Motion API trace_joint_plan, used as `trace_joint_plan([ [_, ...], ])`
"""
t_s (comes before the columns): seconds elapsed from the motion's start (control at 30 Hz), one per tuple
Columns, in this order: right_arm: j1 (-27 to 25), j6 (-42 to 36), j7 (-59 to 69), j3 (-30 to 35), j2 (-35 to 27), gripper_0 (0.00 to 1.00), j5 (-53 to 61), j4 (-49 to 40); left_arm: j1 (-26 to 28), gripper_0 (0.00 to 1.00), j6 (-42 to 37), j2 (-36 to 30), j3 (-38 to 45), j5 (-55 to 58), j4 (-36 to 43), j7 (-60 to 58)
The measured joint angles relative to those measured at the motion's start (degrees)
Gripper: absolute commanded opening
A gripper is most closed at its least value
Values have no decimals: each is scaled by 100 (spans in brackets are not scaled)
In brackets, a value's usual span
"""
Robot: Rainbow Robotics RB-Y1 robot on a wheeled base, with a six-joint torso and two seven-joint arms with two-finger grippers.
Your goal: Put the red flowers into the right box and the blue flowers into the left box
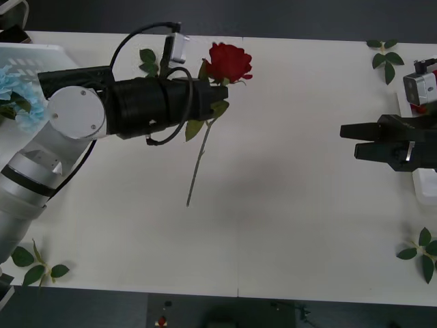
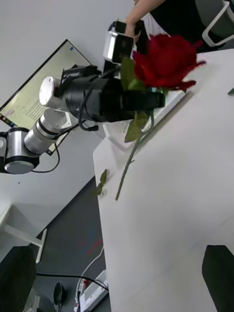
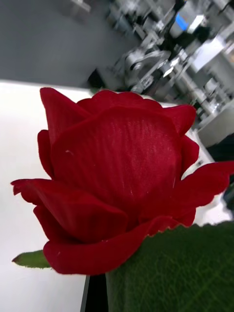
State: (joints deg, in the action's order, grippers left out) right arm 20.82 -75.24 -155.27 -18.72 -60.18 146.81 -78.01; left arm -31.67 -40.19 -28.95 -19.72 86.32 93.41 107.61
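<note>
A red rose (image 1: 229, 63) was held by the left gripper (image 1: 217, 89), which was clamped on the stem just below the bloom, in the upper middle of the front frame. The bloom was lifted clear of the white surface (image 1: 287, 205), and the long green stem hung down toward the frame's centre; whether its tip touched the surface could not be told. In the left wrist view the bloom (image 3: 117, 180) was seen very close, with a large green leaf (image 3: 180, 273) below it.

The step in hand was judged to be the carrying of this red flower toward the right box. The next move would call for the rose to be passed across to the frame's right, perhaps by a handover, since the right gripper (image 1: 351, 140) waited at the right edge with its fingers wide apart and nothing between them.

The left box (image 1: 31, 58), a slotted white basket at the upper left, held pale blue flowers (image 1: 13, 96). A white object (image 1: 427, 184) at the right edge was perhaps the right box; its contents could not be seen. Loose leaf sprigs (image 1: 37, 263) lay at the corners.
</note>
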Motion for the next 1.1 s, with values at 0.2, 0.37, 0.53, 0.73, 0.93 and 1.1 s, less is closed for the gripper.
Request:
trace_joint_plan([
  [0.2, 0, 0, 0, 0, 0, 100, 68, -1, 0, 0, 585, 81, -2, 515, 419, 5],
  [0.37, 0, -1, 0, 0, 0, 100, 69, -14, 0, 0, 997, 653, -13, 689, 472, 15],
  [0.53, -3, -8, 0, 0, 16, 100, 80, -123, 0, 0, 1849, 1449, -298, 508, 470, 26],
  [0.73, -4, -8, 0, 0, 371, 100, 81, -138, 0, 0, 2526, 1934, -953, 251, 372, 33],
  [0.93, -21, -6, 0, 0, 698, 100, 81, -138, 0, 0, 2868, 2085, -1248, 192, 265, 37],
  [1.1, -81, -5, 0, 0, 763, 40, 79, -138, 0, 0, 3011, 2091, -1331, 214, 265, 39],
])
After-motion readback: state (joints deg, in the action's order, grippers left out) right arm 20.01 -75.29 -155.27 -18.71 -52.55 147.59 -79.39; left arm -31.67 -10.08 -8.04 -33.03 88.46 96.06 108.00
